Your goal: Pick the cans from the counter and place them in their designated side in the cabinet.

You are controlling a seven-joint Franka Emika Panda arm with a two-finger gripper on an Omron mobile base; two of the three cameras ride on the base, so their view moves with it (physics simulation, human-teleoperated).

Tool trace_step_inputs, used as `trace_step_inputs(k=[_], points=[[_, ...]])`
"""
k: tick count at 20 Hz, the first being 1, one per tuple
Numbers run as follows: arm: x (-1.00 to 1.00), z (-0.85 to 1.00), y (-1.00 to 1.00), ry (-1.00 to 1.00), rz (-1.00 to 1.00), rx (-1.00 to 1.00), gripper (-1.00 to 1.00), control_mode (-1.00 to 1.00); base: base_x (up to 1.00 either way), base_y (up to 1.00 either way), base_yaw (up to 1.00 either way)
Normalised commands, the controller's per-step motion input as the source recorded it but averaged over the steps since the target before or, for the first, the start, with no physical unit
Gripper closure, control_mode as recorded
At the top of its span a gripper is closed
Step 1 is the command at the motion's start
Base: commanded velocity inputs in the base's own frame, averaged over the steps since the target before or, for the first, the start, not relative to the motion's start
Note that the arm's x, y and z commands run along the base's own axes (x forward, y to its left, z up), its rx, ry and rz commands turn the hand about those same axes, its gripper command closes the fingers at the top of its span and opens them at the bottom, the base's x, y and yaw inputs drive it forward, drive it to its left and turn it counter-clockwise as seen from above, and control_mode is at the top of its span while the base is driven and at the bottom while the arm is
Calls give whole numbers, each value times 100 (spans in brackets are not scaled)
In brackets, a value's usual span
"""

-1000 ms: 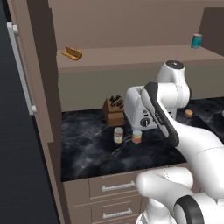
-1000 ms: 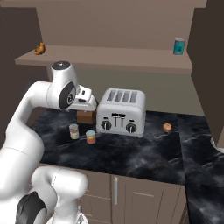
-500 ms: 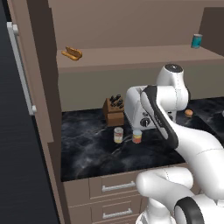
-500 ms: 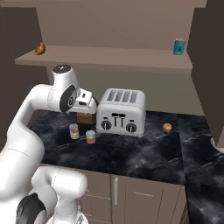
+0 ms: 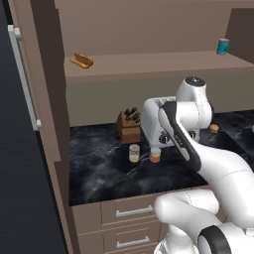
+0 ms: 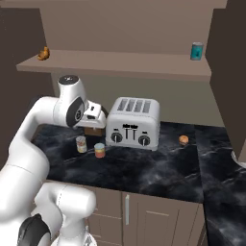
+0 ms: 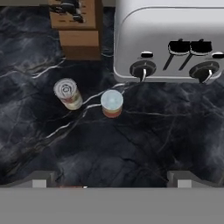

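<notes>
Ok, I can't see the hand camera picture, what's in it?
Two small cans, a cream-yellow can and a shorter red-orange can, stand apart on the black counter. Behind them are a silver toaster and a wooden knife block.

Two cans [image 6: 90, 147] on counter [image 6: 144, 168]; toaster [image 6: 133, 123] behind.

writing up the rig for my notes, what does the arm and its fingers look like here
The arm is glossy white, built of rounded tubular links with dark grey bands at the joints and a dark round cap on the top joint. No cables show. In the hand view the fingers are small grey blocky tips.
</notes>
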Motion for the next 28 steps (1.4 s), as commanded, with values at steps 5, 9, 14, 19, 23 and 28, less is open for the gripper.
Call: trace_step_inputs(k=[5,9,14,19,23,28], points=[[0,-11,0,0,0,-1,-100,-100,0,0,0],[0,-8,0,0,0,0,-100,-100,0,0,0],[1,-11,0,0,0,0,-100,-100,0,0,0],[0,-10,0,-1,0,0,-100,-100,0,0,0],[0,-5,0,-8,0,0,-100,-100,0,0,0],[1,-2,1,-9,1,0,-100,-100,0,0,0]])
